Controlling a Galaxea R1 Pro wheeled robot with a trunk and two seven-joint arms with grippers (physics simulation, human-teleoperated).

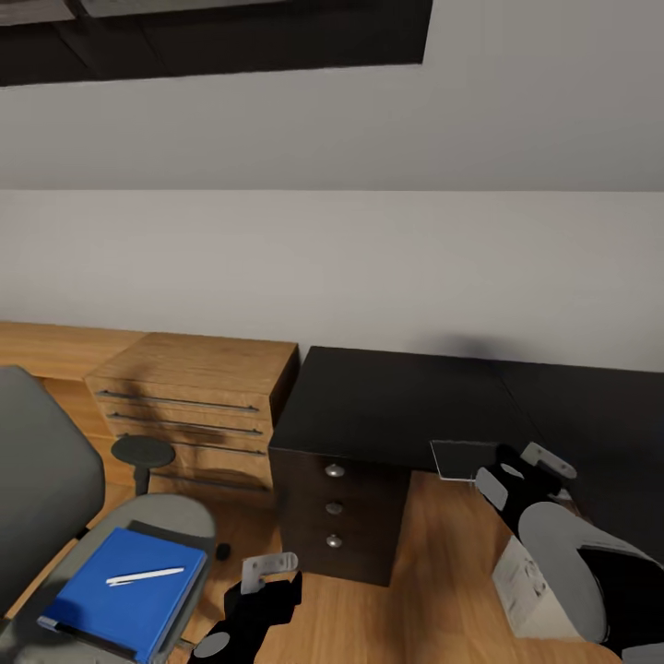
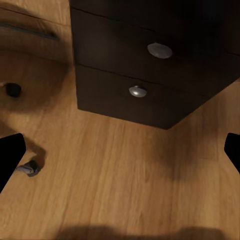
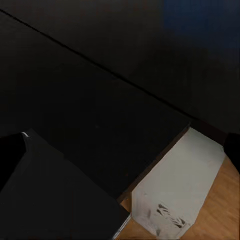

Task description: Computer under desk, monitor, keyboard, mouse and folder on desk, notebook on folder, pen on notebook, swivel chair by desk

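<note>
The grey swivel chair (image 1: 51, 480) stands at the lower left. On its seat lies the blue folder (image 1: 129, 590) with the white pen (image 1: 143, 577) on top. The black desk (image 1: 397, 406) fills the middle and right. The dark notebook (image 1: 461, 458) (image 3: 60, 200) sits at the desk's front edge, partly past it, beside one finger of my right gripper (image 1: 518, 474), whose jaws stand wide apart. The silver-grey computer (image 1: 524, 586) (image 3: 175, 192) stands on the floor under the desk. My left gripper (image 1: 263, 581) hangs open over the floor before the drawer unit (image 2: 135, 85).
A low oak dresser (image 1: 198, 387) stands against the wall, left of the desk. The chair's black armrest (image 1: 143, 452) and castors (image 2: 29, 168) lie between chair and drawer unit. A white wall (image 3: 200, 30) runs behind the desk. Wood floor (image 1: 433, 563) lies below.
</note>
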